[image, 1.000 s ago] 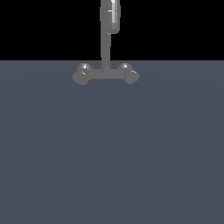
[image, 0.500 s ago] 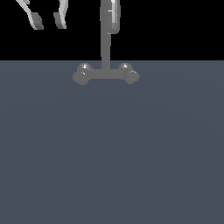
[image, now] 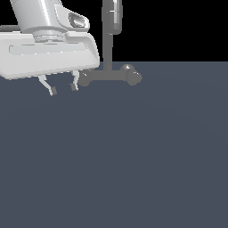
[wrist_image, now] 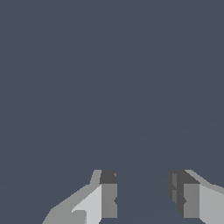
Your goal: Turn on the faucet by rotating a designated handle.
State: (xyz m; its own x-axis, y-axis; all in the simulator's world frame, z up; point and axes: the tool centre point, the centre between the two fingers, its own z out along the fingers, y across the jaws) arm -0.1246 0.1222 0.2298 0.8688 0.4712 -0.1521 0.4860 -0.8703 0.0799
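Observation:
The grey metallic T-shaped faucet [image: 109, 53] stands at the back of the grey floor, its upright pipe topped by a shiny cylindrical head. Its crossbar ends in a rounded knob [image: 132, 75] on the exterior view's right; the other knob is partly hidden behind my hand. My white gripper [image: 63, 88] hangs open and empty just to the exterior view's left of the crossbar, its fingertips near the floor. In the wrist view the gripper [wrist_image: 143, 194] shows two spread fingers with nothing between them; the faucet is out of that view.
A flat dark grey floor [image: 133, 160] fills the lower part of the exterior view, with black background behind. The wrist view shows only this floor [wrist_image: 109, 78].
The gripper has come down from the top of the exterior view's left to a spot beside the faucet's crossbar, now large in view. The faucet has not moved.

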